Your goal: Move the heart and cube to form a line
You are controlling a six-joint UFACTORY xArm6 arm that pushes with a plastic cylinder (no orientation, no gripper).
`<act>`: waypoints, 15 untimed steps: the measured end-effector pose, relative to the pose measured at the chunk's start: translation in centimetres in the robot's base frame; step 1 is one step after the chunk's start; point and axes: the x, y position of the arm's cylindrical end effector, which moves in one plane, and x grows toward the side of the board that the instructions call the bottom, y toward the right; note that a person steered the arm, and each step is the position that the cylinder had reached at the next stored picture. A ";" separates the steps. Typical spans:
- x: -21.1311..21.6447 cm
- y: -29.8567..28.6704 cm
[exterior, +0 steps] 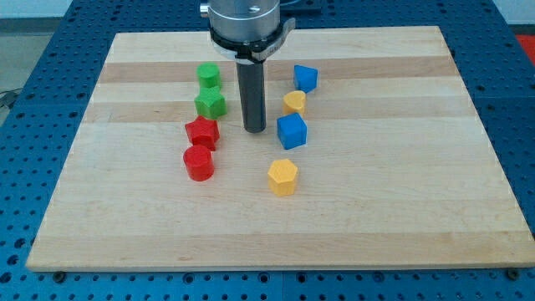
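**Item 1. Pushing end.** My tip (pixel 254 130) rests on the worktop (pixel 401 167) in the open lane between the two columns of blocks. It is just to the view's left of the blue cube (pixel 292 131) and touches nothing. Claw: none fitted. The arm ends in a plain rod (pixel 252 92), so nothing opens, closes or is held.

**Item 2. Task pieces.** The yellow heart (pixel 293 103) sits directly above the blue cube toward the view's top, very close to it. Whether they touch cannot be told. The pair already reads as nearly in column.

**Item 3. Step in hand (judgement).**
- Only a fine alignment seems to remain.
- Short, slow nudges suit best, each pressed through a block's middle so it slides without turning.
- The cube's flat face should push true. The heart's curved side will likely slip off the tip.
- The blue block (pixel 306 78) beyond the heart, shape unclear, should be kept clear of.

**Item 4. Other stock.**
- View's left column: green cylinder (pixel 208 74), green star (pixel 210 104), red star (pixel 202 132) and red cylinder (pixel 199 163).
- Below the cube: yellow hexagon (pixel 282 177), standing alone.

**Item 5. Surface.** Pale wood in lengthwise strips, smooth and flat, with wide bare margins on all sides.

**Item 6. Room.** The worktop lies on a blue perforated bench (pixel 33 50). Little else shows beyond the edges.
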 end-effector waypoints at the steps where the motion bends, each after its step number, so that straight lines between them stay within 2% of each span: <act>1: -2.5 0.0; 3: -4.7 1.0; 9: -4.5 4.0; 12: -4.5 4.0; 14: -4.4 1.6; 15: -2.8 1.6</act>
